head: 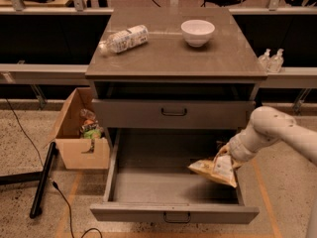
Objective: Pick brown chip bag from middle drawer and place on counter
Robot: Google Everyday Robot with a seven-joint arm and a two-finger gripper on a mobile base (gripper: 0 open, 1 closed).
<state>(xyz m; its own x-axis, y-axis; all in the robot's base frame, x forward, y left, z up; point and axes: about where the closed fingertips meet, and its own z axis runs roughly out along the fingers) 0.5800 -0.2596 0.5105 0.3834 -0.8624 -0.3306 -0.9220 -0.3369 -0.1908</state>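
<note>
The brown chip bag (pixel 216 168), crumpled tan and dark brown with a white label panel, hangs over the right side of the open middle drawer (pixel 148 182). It is lifted off the drawer floor. My gripper (pixel 225 156) reaches in from the right on a white arm and is shut on the bag's upper edge. The bag hides most of the fingers. The grey-brown counter (pixel 168 58) lies above, at the top of the cabinet.
A clear plastic bottle (pixel 124 38) lies on the counter's left and a white bowl (pixel 198 32) stands at its back right. A closed drawer (pixel 173 113) sits above the open one. A cardboard box (pixel 79 135) and a black pole (pixel 42 180) stand on the floor to the left.
</note>
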